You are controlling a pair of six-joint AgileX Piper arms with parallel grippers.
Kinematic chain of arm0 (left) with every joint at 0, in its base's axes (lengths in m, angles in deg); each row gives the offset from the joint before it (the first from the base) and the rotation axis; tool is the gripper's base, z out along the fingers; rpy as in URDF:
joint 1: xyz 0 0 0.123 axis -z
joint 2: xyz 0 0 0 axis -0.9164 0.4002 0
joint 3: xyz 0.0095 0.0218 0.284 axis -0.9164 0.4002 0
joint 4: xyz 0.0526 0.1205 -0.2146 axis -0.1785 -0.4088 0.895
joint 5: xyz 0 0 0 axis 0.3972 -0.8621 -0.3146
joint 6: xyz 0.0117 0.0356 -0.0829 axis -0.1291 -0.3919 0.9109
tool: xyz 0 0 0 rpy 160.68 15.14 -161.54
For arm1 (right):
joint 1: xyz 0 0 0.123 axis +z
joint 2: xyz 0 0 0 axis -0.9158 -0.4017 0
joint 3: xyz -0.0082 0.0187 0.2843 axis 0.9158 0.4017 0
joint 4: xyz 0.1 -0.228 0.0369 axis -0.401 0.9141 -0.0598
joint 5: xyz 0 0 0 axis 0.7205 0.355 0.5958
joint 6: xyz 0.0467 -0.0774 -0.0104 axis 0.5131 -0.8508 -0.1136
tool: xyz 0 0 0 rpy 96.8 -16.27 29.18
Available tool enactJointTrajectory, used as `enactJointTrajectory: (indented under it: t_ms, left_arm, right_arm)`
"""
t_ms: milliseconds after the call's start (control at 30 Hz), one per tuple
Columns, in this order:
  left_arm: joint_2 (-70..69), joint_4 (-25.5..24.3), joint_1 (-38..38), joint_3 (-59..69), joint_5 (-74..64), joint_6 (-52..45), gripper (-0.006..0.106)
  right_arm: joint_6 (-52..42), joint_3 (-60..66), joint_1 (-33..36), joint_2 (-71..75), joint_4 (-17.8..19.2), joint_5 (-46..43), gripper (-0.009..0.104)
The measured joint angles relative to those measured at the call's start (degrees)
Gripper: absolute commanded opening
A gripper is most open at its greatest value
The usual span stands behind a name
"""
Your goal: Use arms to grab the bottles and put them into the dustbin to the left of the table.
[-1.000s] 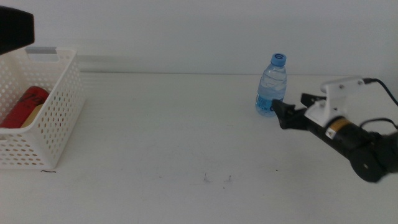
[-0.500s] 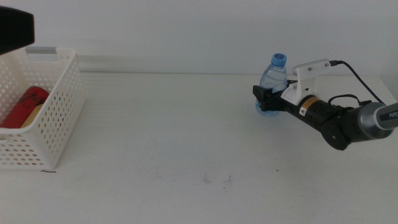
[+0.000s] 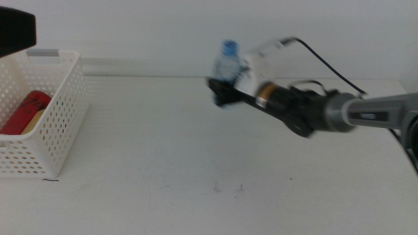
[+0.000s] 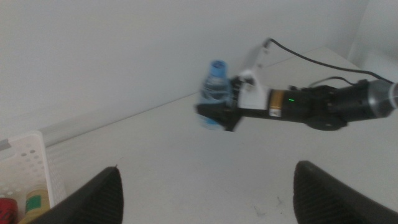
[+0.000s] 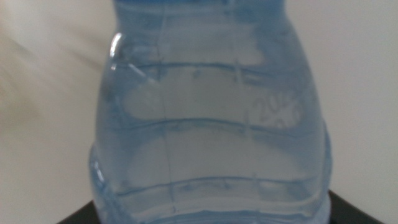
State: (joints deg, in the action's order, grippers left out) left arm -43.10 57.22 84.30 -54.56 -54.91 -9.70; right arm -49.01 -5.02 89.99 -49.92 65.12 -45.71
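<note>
Up above the desk (image 3: 163, 170), the right gripper (image 3: 221, 93) carries the small clear water bottle (image 3: 226, 65), its fingers closed on the bottle's lower body. The bottle stands roughly upright with its blue cap on top, clear of the surface, over the far middle of the desk. In the right wrist view the bottle (image 5: 208, 118) fills nearly the whole picture. At the desk's left end sits the white dustbin (image 3: 55, 111), well apart from the bottle, with the red soda can (image 3: 25, 111) lying inside. The left gripper (image 4: 205, 193) hangs above the dustbin's side of the desk, its fingers spread wide and holding nothing.
</note>
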Motion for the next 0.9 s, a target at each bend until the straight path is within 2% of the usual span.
enactJointTrajectory:
  t_ms: [100,167,267,333,400,633,900]
  left_arm:
    - [0.0,0.0,0.0,0.0,0.0,0.0,0.094]
    - [-0.1,0.0,0.0,0.0,0.0,0.0,0.094]
    - [-0.1,-0.1,0.0,0.0,0.0,0.0,0.094]
    - [-0.1,-0.5,0.0,0.0,0.0,0.0,0.094]
    - [-0.1,-0.9,0.0,0.0,0.0,0.0,0.094]
    - [-0.1,-1.3,0.0,0.0,0.0,0.0,0.094]
    - [-0.1,-1.4,0.0,0.0,0.0,0.0,0.094]
  right_arm:
    - [0.7,-8.8,4.1,-2.2,-0.1,1.3,0.006]
    - [-2.8,-12.1,6.4,-3.6,-5.5,1.6,0.006]
    - [-13.2,-13.0,9.2,-5.1,-17.9,3.2,0.006]
    - [-16.2,-13.0,9.7,-5.7,-22.1,5.5,0.006]
    - [-17.5,-13.0,10.2,-6.1,-24.3,8.1,0.005]
    - [-18.1,-13.0,13.8,-6.2,-22.7,11.2,0.000]
    - [-18.2,-13.3,15.8,-9.9,-22.7,5.1,0.000]
